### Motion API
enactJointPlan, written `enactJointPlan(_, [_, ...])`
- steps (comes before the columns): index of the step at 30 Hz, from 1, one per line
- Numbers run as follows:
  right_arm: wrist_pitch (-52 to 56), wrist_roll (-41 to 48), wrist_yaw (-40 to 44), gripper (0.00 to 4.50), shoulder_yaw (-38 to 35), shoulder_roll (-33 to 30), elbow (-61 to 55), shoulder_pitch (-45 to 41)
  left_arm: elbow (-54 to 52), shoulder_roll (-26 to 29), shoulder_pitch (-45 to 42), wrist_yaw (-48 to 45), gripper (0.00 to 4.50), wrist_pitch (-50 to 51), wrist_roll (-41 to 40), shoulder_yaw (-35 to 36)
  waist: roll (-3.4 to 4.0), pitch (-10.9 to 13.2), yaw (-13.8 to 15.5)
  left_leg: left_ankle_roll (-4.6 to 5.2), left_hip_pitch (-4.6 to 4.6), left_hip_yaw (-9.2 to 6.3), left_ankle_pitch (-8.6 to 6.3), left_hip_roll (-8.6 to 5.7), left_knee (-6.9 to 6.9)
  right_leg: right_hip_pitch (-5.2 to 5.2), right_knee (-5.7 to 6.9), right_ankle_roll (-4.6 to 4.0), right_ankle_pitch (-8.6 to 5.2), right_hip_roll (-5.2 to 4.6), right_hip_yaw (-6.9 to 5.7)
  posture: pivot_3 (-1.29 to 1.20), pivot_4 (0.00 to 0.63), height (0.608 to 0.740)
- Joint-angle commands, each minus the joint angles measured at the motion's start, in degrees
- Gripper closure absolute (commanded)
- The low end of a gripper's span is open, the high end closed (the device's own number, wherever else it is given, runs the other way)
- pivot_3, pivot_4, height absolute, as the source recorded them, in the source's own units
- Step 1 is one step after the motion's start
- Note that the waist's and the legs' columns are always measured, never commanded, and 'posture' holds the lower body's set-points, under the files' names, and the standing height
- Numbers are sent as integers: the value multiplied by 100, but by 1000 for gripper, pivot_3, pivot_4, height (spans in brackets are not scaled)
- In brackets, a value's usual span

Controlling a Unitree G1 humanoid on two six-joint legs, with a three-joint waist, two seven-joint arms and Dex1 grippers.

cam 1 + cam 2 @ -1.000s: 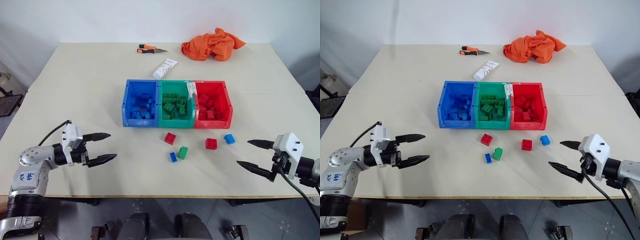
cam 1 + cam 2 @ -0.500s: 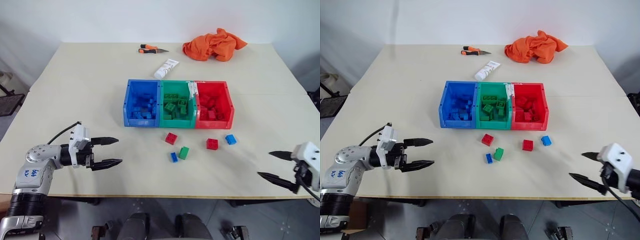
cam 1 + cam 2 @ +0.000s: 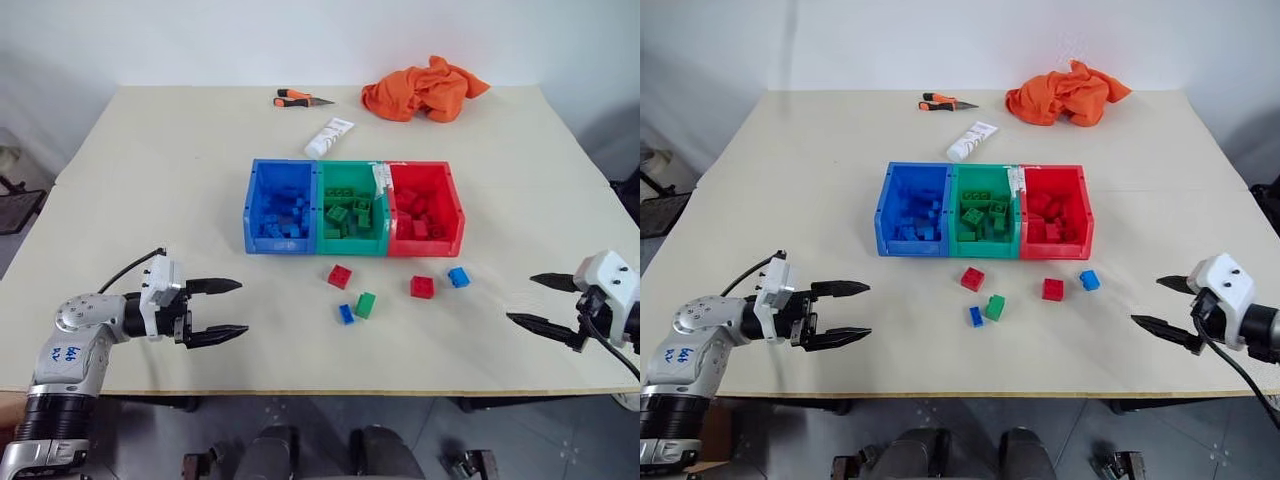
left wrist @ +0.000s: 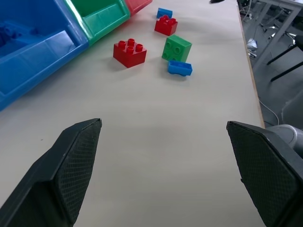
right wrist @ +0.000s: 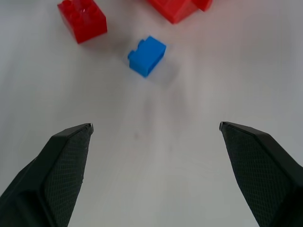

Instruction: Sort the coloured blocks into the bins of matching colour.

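While both pincers hang spread and empty near the tabletop's [image 3: 150, 180] front edge, the left pincer [image 3: 222, 310] has bare surface ahead of it, and the right pincer [image 3: 540, 300] sits out by the right edge. Between them lie five loose blocks [image 3: 366, 304], just in front of the bins [image 3: 353, 248], which stand touching in a row mid-table, blue, green, red.

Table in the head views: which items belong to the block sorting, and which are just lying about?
Belongs to the job:
- blue bin, green bin, red bin, each holding blocks
- loose on the table: red blocks and, green block, blue blocks and

Lying about:
- orange cloth
- white tube
- orange-handled pliers
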Motion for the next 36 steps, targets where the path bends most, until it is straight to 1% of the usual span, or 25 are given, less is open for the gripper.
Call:
enactJointPlan(1, [-211, -228, -146, 0, 609, 441, 684, -852, -476, 49, 259, 128, 7, 85, -241, 244, -1, 1, -29, 0, 1, 0, 0, 1, 2, 1, 0, 0, 0, 1, 0, 0, 150, 740])
enactJointPlan(3, [-417, -386, -283, 0, 885, 801, 1186, -1377, -601, 53, 383, 216, 7, 110, -262, 312, 0, 1, -34, -2, 1, 1, 1, 1, 3, 0, 1, 0, 0, 1, 2, 0, 150, 740])
enactJointPlan(5, [-530, -445, -343, 0, 980, 987, 1478, -1653, -670, 50, 438, 282, 7, 132, -270, 345, 11, 7, -46, -5, 3, 2, 3, 2, 1, -5, 7, 0, 0, 2, 1, 0, 150, 740])
enactJointPlan(8, [-671, -569, -334, 0, 1162, 1142, 1770, -1820, -746, 31, 474, 364, 7, 161, -283, 359, 17, 10, 16, -4, 0, 0, 2, 0, 2, -15, 29, 0, 0, -1, -1, 0, 150, 740])
enactJointPlan(11, [-738, -690, -422, 0, 1299, 1264, 1918, -1887, -779, -1, 494, 432, 7, 161, -282, 347, 16, 10, 4, -4, -4, -3, 2, -2, 4, -13, 32, 0, 0, -2, -2, 0, 150, 740])
enactJointPlan(14, [-731, -684, -413, 590, 1314, 1305, 1754, -1756, -794, -31, 494, 496, 0, 168, -287, 341, 16, 10, -7, -4, -3, -3, 2, -1, 4, -12, 32, 0, 0, -1, -3, 0, 150, 740])
enactJointPlan(16, [-616, -679, -496, 1162, 1271, 1294, 1628, -1657, -768, -41, 468, 516, 0, 158, -275, 317, 16, 10, -8, -4, 0, -3, 2, 0, 5, -13, 32, 0, 0, -1, -3, 0, 150, 740])
enactJointPlan(17, [-576, -665, -537, 1581, 1236, 1287, 1560, -1595, -741, -49, 442, 522, 0, 150, -264, 300, 16, 10, -8, -5, 1, -3, 2, 0, 7, -13, 33, 0, 0, 0, -3, 0, 150, 740])
enactJointPlan(20, [-530, -644, -694, 2585, 1135, 1284, 1394, -1444, -648, -84, 344, 518, 0, 117, -226, 232, 16, 10, -6, -5, 1, -3, 2, 0, 15, -10, 36, 0, 0, 0, -3, 0, 150, 740])
enactJointPlan(22, [-488, -572, -775, 3284, 1054, 1286, 1133, -1303, -572, -112, 254, 500, 0, 96, -203, 182, 16, 10, 7, -4, 1, -4, 2, -1, 23, -5, 36, 0, 0, -1, -3, 0, 150, 740])
enactJointPlan(23, [-461, -509, -810, 3561, 1000, 1284, 923, -1212, -522, -130, 196, 490, 0, 83, -186, 152, 16, 10, 13, -3, 1, -4, 1, -1, 27, -4, 36, 0, 0, -1, -2, 0, 150, 740])
enactJointPlan(24, [-404, -460, -835, 3645, 971, 1261, 648, -1114, -464, -138, 139, 468, 0, 64, -174, 125, 16, 10, 17, -3, 1, -5, 1, -2, 27, -3, 36, 0, 0, -1, -2, 0, 150, 740])
enactJointPlan(28, [51, -221, -1021, 3645, 842, 1215, -468, -884, -238, -140, -28, 399, 0, -10, -131, 84, 17, 10, -4, -3, -2, -6, 1, -2, 21, -10, 36, 0, 0, -1, -2, 0, 150, 740])
enactJointPlan(31, [515, -64, -1185, 3645, 820, 1157, -1265, -918, -95, -144, -122, 363, 0, -78, -98, 65, 17, 10, -47, -4, -1, 0, 1, 0, 17, -15, 38, 0, 0, 1, 2, 0, 150, 740])
enactJointPlan(33, [856, -10, -1280, 3645, 956, 1133, -1660, -1163, -43, -151, -158, 358, 0, -112, -90, 58, 17, 10, -58, -6, 0, -1, 2, 0, 14, -17, 42, 0, 0, 1, 2, 0, 150, 740])
enactJointPlan(36, [1349, 30, -1470, 3645, 1383, 1377, -1829, -1903, 19, -167, -207, 372, 0, -162, -73, 38, 16, 10, -89, -8, 0, -1, 3, 0, 15, -20, 43, 0, 0, 1, 6, 0, 150, 740])
